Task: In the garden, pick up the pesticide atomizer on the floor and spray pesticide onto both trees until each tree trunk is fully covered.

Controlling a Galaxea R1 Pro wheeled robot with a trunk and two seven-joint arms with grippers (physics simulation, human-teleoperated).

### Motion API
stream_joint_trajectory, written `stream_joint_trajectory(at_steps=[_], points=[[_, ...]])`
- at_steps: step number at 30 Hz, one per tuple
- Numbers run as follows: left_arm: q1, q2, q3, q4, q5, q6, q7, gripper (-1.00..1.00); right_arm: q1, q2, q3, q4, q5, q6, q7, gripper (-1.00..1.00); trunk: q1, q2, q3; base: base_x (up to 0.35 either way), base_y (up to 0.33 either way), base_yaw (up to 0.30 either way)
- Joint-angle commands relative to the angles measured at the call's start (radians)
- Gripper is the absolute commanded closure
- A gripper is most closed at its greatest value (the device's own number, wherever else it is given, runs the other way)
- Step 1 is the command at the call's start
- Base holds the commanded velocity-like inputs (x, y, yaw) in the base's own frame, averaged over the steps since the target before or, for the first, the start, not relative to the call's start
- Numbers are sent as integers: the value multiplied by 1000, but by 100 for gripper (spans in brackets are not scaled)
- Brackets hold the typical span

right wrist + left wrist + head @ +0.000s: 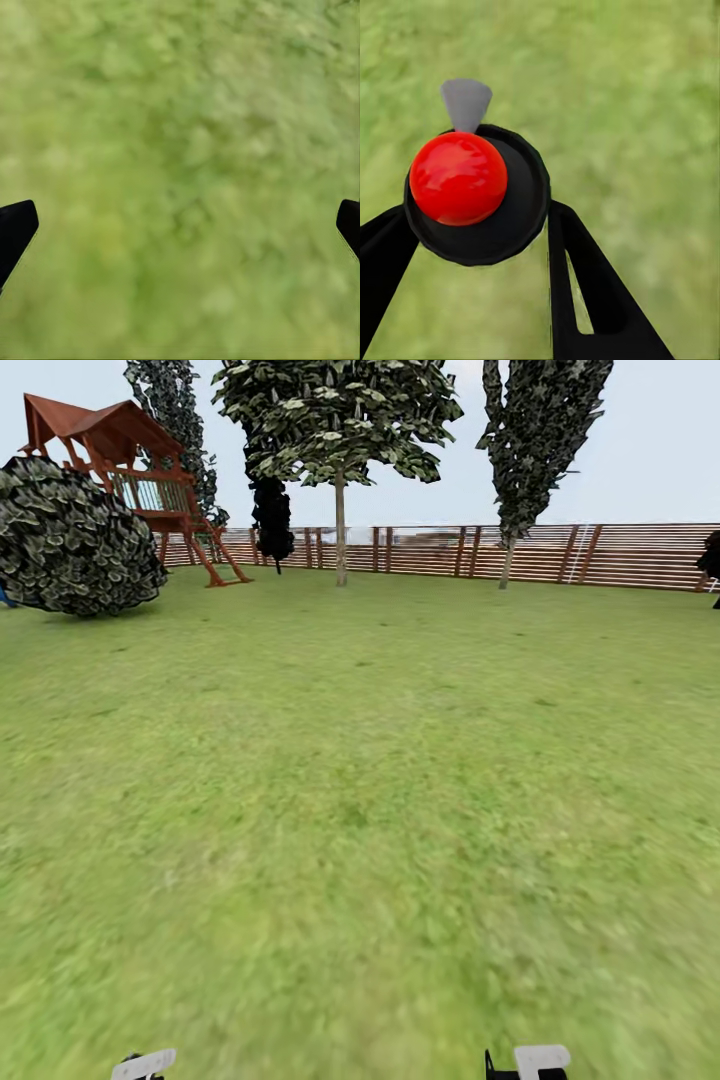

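The robot could tip or drop the spray bottle as it rolls over the wide green grass lawn (360, 790), because the bottle sits between just two thin black fingers (585, 300). It could also spray too soon, from far away, and the mist would miss the bark.

The lawn is big, flat and open. A long brown wooden slat fence (560, 555) runs along the far side. A tall tree with a slim pale trunk and a leafy green top (340, 525) stands well away, just in front of the fence. A second tall tree with a thin pale trunk (508, 555) stands near the fence too. A big round dark bush (75, 540) is off to one side, beside a red-brown wooden play tower with a roof (130, 465).

The left gripper (480, 240) is closed around the pesticide atomizer, a round black bottle with a shiny red ball top and a small grey nozzle (472, 187). The right gripper (180, 225) is spread wide and holds nothing.
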Motion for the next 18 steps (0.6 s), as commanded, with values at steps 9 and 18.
stream_joint_trajectory(at_steps=[9,18], points=[[-1,0,8,1,-10,-5,0,100,0,0,-5,2,11,-2,-6,-100,0,0,-1,339,0,0],[-1,0,8,1,-10,-5,0,100,0,0,-5,2,11,-2,-6,-100,0,0,-1,338,0,0]])
